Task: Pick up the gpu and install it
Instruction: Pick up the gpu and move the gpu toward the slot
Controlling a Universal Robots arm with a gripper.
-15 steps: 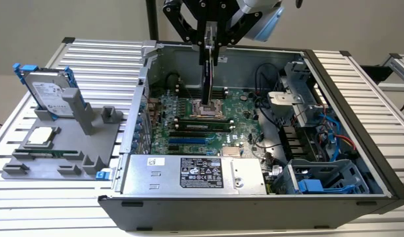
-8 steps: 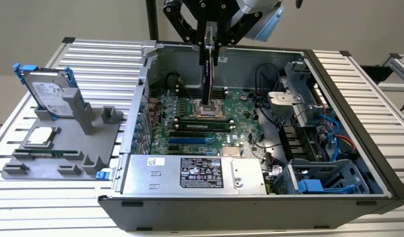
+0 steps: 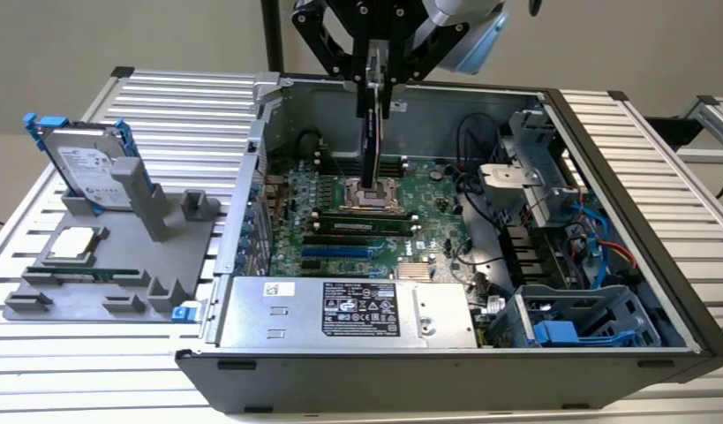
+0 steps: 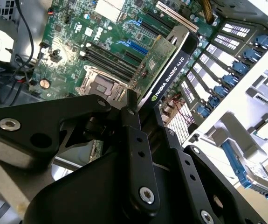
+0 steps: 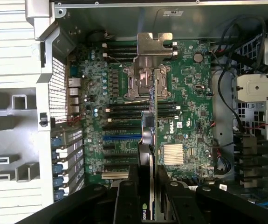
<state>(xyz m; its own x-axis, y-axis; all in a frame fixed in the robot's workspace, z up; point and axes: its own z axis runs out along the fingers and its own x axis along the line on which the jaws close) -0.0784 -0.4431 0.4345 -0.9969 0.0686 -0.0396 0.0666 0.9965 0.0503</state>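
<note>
Ribbed silver metal table carries an open black computer case lying on its side, with the green motherboard facing up. A grey plastic parts holder sits just beside the case on the exterior view's left. A silver hard drive with blue rails stands upright in it.

The black two-finger gripper is above the case, pinched onto the gpu, a flat green card with black cooler shroud and silver end bracket. The card is edge-on to the exterior view, long axis near vertical. The plain black end appears over the metal CPU socket in that view; can't tell if they touch. In both wrist views the fingers clamp opposite faces near the card's middle.
</note>
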